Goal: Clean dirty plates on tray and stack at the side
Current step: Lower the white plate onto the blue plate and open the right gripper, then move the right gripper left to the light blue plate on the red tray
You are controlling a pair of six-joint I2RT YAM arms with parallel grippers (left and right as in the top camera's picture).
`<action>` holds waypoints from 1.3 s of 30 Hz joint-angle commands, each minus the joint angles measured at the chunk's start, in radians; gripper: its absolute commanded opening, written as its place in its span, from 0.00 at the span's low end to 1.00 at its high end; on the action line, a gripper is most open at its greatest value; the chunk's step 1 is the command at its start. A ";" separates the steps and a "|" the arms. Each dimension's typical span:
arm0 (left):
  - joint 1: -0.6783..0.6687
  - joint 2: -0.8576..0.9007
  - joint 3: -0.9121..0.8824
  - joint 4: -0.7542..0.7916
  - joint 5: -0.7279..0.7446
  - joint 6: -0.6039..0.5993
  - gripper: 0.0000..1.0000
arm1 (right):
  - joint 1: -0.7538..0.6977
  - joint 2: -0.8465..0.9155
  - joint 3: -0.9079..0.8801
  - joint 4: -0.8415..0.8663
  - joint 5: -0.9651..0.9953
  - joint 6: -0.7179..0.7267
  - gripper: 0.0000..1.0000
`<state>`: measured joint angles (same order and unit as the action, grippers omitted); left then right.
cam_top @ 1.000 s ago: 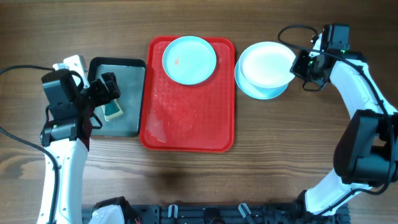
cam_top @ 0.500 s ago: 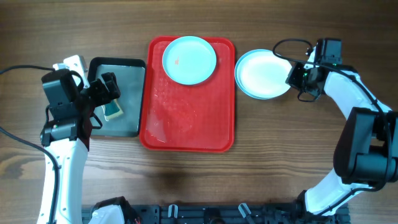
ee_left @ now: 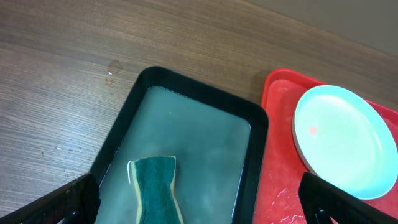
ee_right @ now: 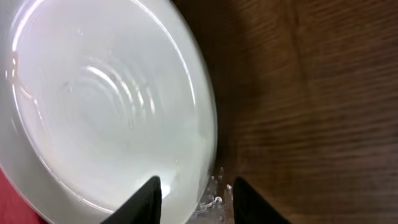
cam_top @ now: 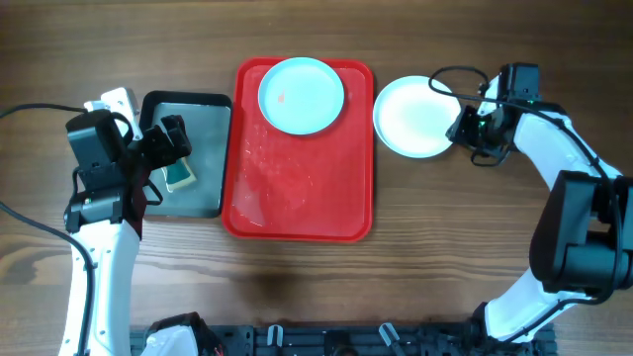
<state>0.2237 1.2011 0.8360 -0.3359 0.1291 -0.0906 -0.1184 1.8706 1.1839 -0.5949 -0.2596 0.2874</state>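
One white plate (cam_top: 413, 117) now lies flat on another plate beside the tray (cam_top: 297, 188), right end effector (cam_top: 461, 127) released from its rim.

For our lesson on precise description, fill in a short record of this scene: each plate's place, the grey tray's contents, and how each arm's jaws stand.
light blue plate: on the red tray, far end, small reddish smudge
white plate: on another plate, right of the red tray
grey tray: water and a green sponge
left gripper: above the grey tray, jaws wide open
right gripper: at the white plate's right rim, jaws apart
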 commanded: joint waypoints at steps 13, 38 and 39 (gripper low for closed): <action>0.003 0.004 0.005 0.003 0.012 0.001 1.00 | 0.349 0.005 0.394 -0.101 0.040 -0.048 0.39; 0.003 0.004 0.005 0.003 0.012 0.001 1.00 | 0.504 0.332 0.378 0.308 0.129 -0.048 0.46; 0.003 0.004 0.005 0.003 0.012 0.001 1.00 | 0.504 0.335 0.378 0.317 0.129 -0.047 0.46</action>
<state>0.2237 1.2011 0.8360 -0.3359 0.1291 -0.0906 0.3855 2.1628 1.5612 -0.3008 -0.1413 0.2337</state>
